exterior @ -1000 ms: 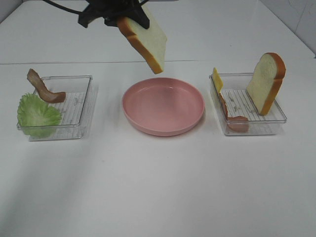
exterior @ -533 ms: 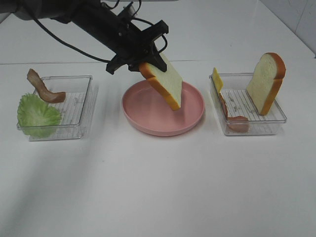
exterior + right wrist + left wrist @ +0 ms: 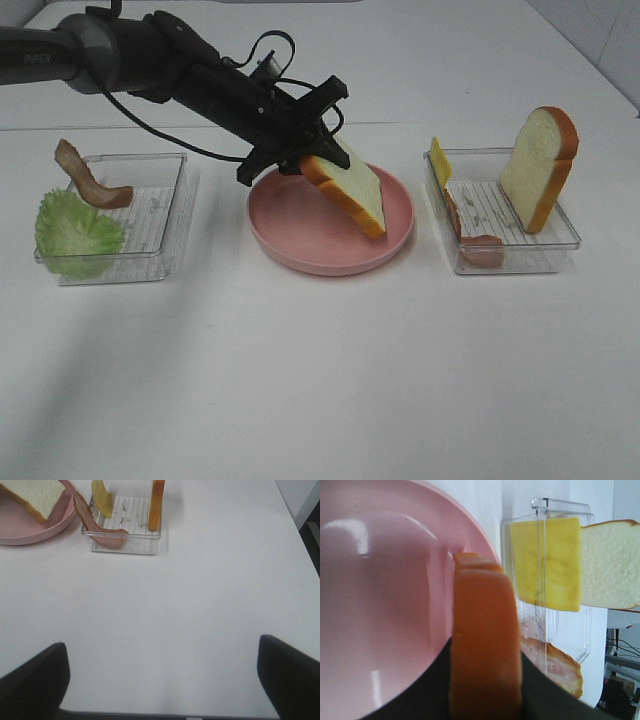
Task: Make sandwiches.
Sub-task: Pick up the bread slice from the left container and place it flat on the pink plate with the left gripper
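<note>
No sandwiches are in view, only loose parts. My left gripper (image 3: pixel 300 160) reaches in from the upper left and is shut on a white bread slice (image 3: pixel 352 190) with an orange-brown crust (image 3: pixel 485 640). The slice hangs tilted over the pink plate (image 3: pixel 300 235), its lower corner down inside the right rim; I cannot tell whether it touches. My right gripper (image 3: pixel 161 645) stands open over bare table, holding nothing, and is out of the high view.
The left clear tray (image 3: pixel 160 215) holds green lettuce (image 3: pixel 75 230) and a bacon strip (image 3: pixel 90 182). In the right tray (image 3: pixel 520 250) stand a yellow cheese square (image 3: pixel 440 160), bacon (image 3: pixel 468 228) and an upright bread slice (image 3: pixel 540 165).
The left arm has come forward and down, bringing the bread slice from high behind the plate into the plate. Its grip has not changed.
</note>
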Robot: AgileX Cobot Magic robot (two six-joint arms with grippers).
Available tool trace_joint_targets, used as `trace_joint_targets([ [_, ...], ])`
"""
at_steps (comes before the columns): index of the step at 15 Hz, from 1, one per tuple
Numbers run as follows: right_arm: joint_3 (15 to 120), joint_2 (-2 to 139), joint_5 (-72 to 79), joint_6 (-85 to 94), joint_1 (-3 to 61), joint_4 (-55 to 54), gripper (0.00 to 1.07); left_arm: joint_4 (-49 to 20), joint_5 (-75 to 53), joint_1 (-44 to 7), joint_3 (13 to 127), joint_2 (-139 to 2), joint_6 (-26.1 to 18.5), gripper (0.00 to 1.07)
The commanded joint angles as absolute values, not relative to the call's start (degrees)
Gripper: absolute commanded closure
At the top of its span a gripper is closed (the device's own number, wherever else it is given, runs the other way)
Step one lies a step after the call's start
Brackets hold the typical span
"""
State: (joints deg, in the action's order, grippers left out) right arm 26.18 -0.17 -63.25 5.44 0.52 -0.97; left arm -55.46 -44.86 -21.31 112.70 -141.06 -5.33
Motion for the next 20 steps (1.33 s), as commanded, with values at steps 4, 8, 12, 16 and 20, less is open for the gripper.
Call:
trace_joint_targets([
  [4, 26.01, -1.78, -62.97, 5.79, 0.34, -0.92, 0.09, -59.01, -45.61, -21.49, 112.99, -143.07, -4.07, 1.07],
  [8, 26.01, -1.78, -62.97, 5.79, 0.34, -0.92, 0.09, -55.98, -46.87, -21.49, 112.99, -143.24, -0.63, 0.56],
  [12, 26.01, -1.78, -62.97, 5.79, 0.34, -0.92, 0.09, -54.43, -48.41, -21.49, 112.99, -143.18, -0.34, 0.14],
  [16, 26.01, -1.78, -62.97, 5.79, 0.34, -0.92, 0.09, -43.32, -50.48, -22.17, 114.94, -141.81, 8.02, 0.14],
  [20, 26.01, -1.78, -62.97, 5.79, 0.34, -0.92, 0.09, -24.98, -55.46, -25.44, 125.08, -140.89, 18.74, 0.15],
])
